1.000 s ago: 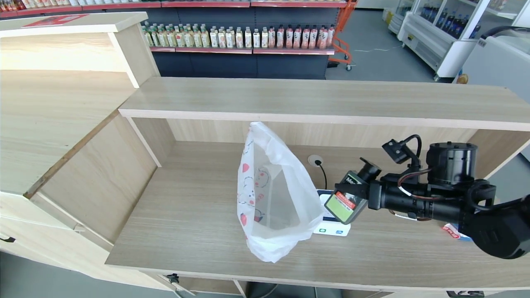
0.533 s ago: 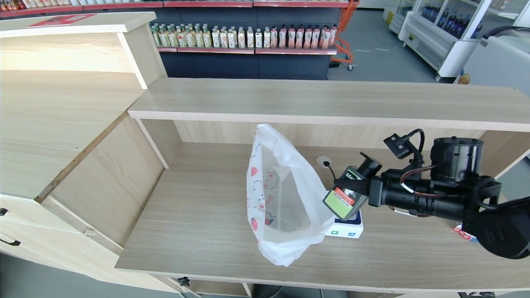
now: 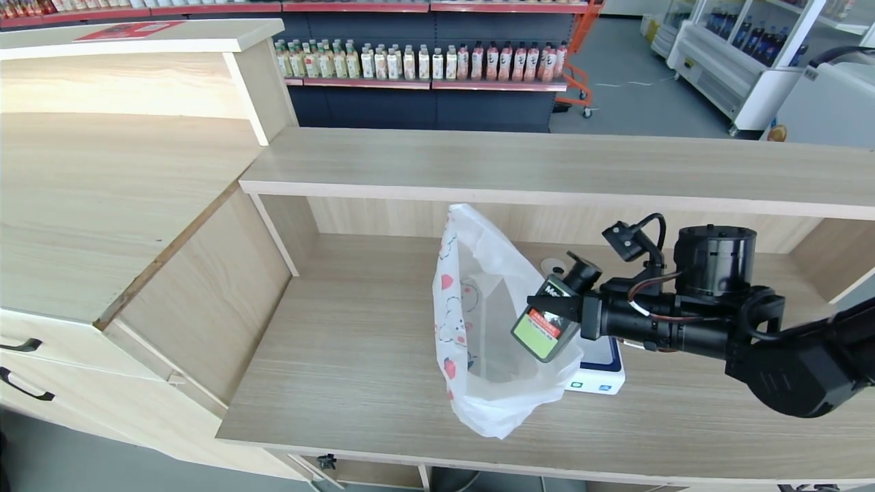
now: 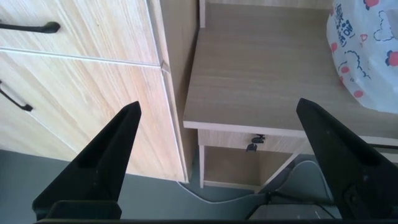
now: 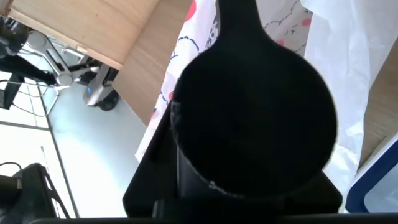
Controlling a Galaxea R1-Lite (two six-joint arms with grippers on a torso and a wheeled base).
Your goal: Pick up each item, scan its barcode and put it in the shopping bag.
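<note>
Plastic shopping bag (image 3: 478,355) upright; right hand (image 3: 555,309) grips bottle (image 3: 536,336).

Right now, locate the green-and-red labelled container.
Head view: the container is in the right gripper, at the white plastic shopping bag's right edge, beside the white scanner.

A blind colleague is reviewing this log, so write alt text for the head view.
The right gripper holds a green-labelled canister at the open side of a white printed shopping bag, which stands on a wooden checkout counter. A white and blue scanner sits beside the bag, and drink shelves line the shop beyond.
</note>
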